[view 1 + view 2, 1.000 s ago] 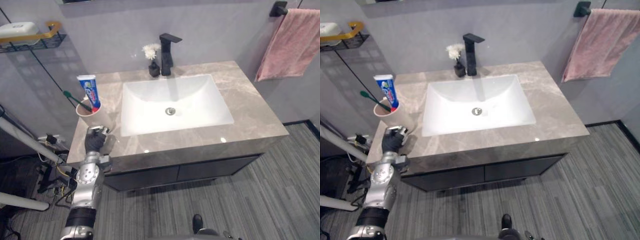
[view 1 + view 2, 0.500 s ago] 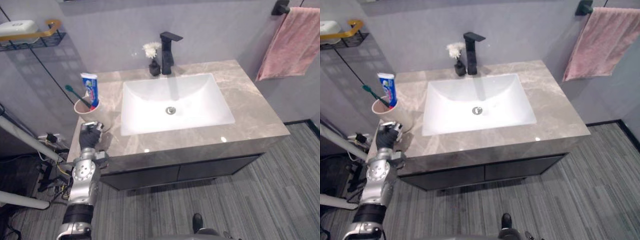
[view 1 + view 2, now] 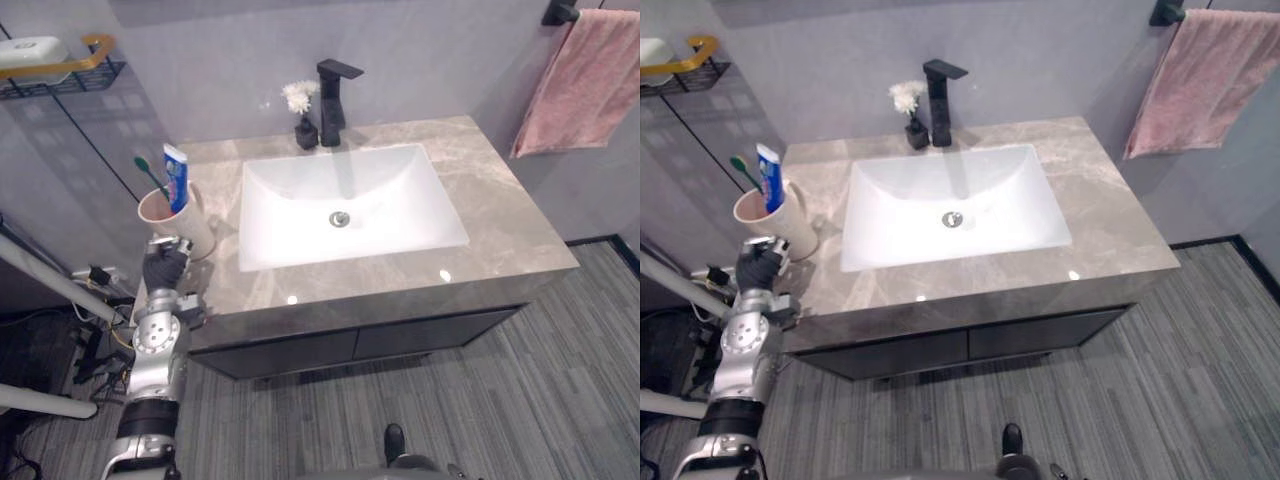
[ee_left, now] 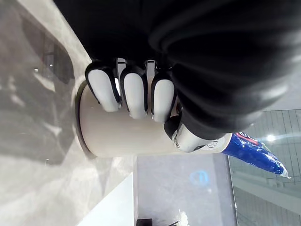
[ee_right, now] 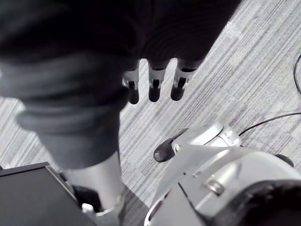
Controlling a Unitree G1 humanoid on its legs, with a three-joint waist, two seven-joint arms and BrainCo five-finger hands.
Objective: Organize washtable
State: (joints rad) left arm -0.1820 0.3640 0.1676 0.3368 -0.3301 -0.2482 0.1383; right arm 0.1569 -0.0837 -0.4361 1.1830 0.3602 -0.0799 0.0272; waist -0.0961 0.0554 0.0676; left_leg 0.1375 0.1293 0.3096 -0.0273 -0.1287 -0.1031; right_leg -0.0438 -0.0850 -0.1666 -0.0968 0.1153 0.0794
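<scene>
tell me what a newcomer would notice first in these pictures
The white sink sunk in the grey stone countertop draws the eye first, with a black faucet at its back edge. At the countertop's left edge the left hand is at the near side of a beige cup holding a toothpaste tube and a green toothbrush. A pink towel hangs on the wall to the right.

Counter (image 3: pixel 505 215) right of the sink (image 3: pixel 345 195) and along its front edge: open passage. Back edge obstructed by faucet (image 3: pixel 331 100) and vase (image 3: pixel 305 133), just beside each other. Left strip narrow, taken by cup (image 3: pixel 195 232) with left hand (image 3: pixel 163 268) at its near side
</scene>
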